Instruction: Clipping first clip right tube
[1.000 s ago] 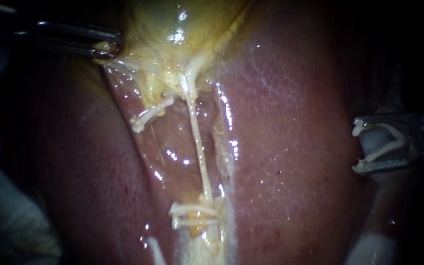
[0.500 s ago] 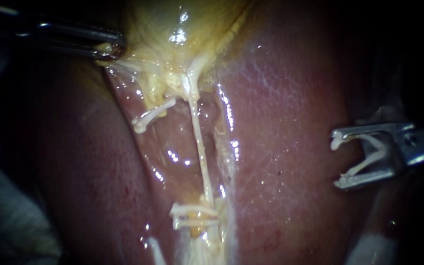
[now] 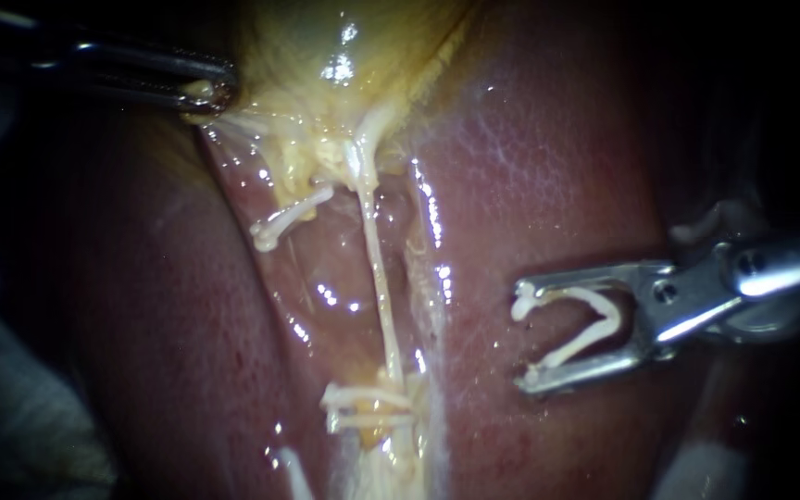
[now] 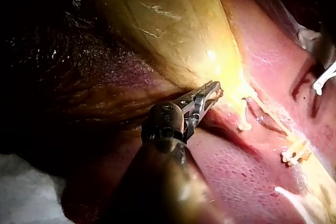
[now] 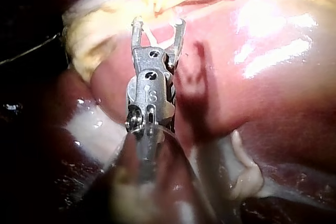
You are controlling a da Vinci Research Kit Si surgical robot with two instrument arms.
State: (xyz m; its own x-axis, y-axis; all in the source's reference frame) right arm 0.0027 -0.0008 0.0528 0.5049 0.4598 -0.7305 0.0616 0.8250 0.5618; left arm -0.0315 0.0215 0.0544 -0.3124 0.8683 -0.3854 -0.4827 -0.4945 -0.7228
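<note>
1. The right instrument (image 3: 526, 340) is holding its jaws wide apart. They are carrying a white clip (image 3: 611, 313), open in a V. One leg is lying along each jaw, so both jaws are touching it.
2. The jaw tips are hovering over the liver (image 3: 548, 185). They are facing the right tube (image 3: 377, 278) and standing clear of it. Only the white clip is sitting between them.
3. The left instrument (image 3: 206, 94) is pressing its jaws together on a fold at the edge of the gallbladder (image 3: 344, 56), well apart from the right instrument.
4. The right tube is running as a thin, pale, straight strand from the gallbladder's neck down a groove in the liver. In the right wrist view it is lying ahead of the open jaws.
5. Two set clips (image 3: 368, 407) are lying crosswise at the tube's lower end, one just beside the other. A short stub (image 3: 289, 215) with a knobbed white end is jutting out beside the tube, under the gallbladder.
6. The liver is glistening wet and reddish. The gallbladder is showing yellow. The surroundings are lying in darkness. In the left wrist view, pale material (image 4: 21, 192) is showing beside the left instrument's shaft.
7. Whether the set clips are gripping the right tube or the tissue beside it cannot be told. The edges of the views are cutting off both shafts.
</note>
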